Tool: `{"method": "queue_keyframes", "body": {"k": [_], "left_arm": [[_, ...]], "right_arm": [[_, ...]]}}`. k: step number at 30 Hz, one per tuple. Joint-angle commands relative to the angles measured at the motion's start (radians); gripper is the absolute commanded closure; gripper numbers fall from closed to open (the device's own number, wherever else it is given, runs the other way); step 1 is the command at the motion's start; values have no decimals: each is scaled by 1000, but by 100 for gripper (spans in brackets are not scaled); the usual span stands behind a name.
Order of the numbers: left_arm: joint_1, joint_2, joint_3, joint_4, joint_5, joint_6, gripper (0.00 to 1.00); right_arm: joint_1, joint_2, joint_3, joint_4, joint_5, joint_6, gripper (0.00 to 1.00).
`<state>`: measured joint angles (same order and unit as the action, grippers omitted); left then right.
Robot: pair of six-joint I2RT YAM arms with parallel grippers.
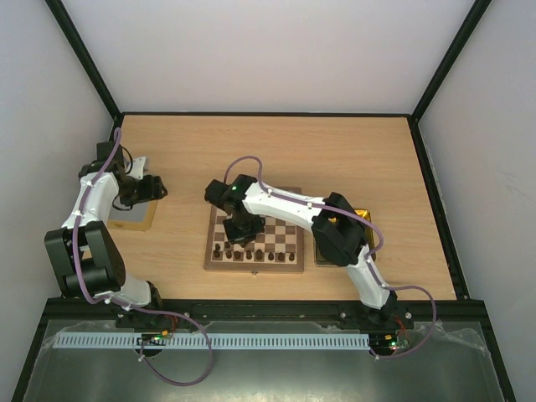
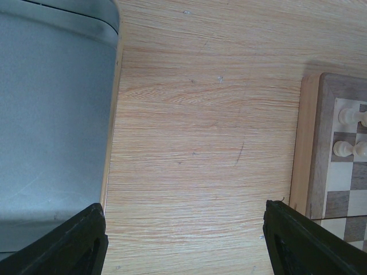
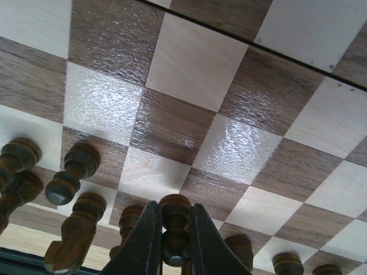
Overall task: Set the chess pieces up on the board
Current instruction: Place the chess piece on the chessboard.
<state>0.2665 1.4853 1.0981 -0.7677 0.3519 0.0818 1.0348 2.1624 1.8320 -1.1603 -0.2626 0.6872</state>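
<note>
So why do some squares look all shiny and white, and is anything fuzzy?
Right wrist view: light glares off the glossy board, and the dark pieces at lower left look a bit soft; left wrist view: the table shows sharp wood grain and no glare; top external view: even light, only faint shadows.
</note>
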Motion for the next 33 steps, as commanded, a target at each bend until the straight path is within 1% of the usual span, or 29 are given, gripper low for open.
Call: {"method": "queue_keyframes", "body": {"k": [1, 25, 33], "left_arm": [[-2, -7, -15, 1, 15, -7, 25], [-3, -22, -18, -1, 15, -6, 25], [-3, -26, -21, 1, 13, -7, 25]], "right_arm": [[14, 28, 19, -11, -6, -12, 94], [16, 63, 61, -4, -6, -10, 94], [19, 66, 65, -1, -10, -9, 90]]}}
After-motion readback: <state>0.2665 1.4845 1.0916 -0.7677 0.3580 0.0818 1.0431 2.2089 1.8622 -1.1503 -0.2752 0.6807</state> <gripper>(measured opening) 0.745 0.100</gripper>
